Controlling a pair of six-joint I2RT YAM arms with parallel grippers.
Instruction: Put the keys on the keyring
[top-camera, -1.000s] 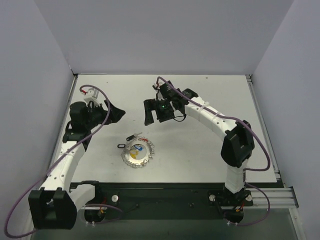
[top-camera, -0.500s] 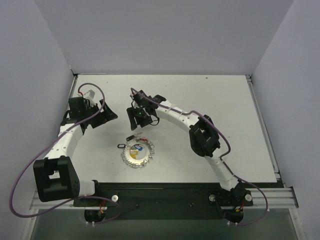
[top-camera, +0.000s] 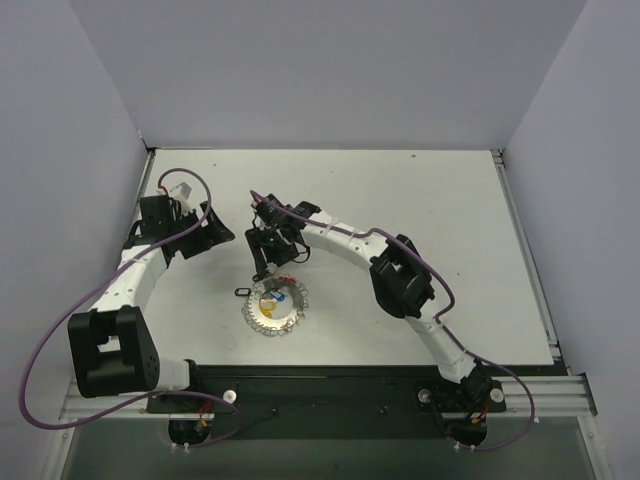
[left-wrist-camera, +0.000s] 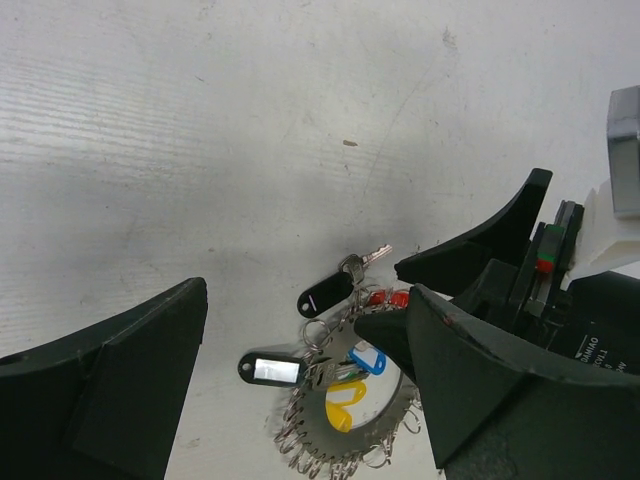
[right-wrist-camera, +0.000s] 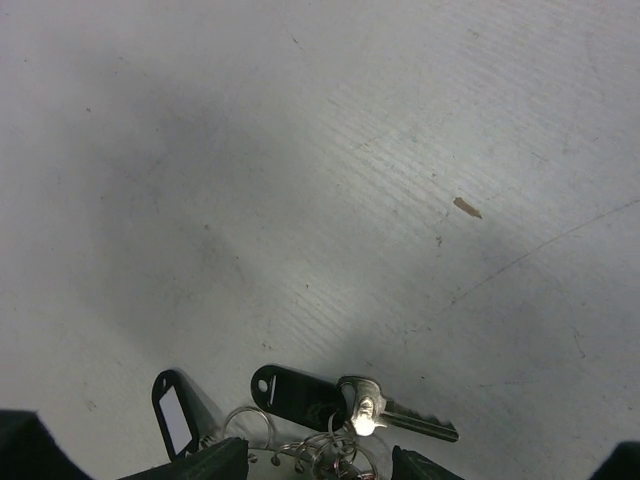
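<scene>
A small, black-tagged silver key (right-wrist-camera: 397, 416) was noted at the far rim of the flat, toothed, silvery keyring (top-camera: 275, 312), shaft lying across the jaw gap. The right gripper (right-wrist-camera: 320, 462) was seen directly above, half-closed astride it, grip undetermined; the left gripper (top-camera: 218, 232) was held wide, farther off.

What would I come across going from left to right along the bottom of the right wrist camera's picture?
Black tag with a white window → plain black key tag → silver key.
</scene>
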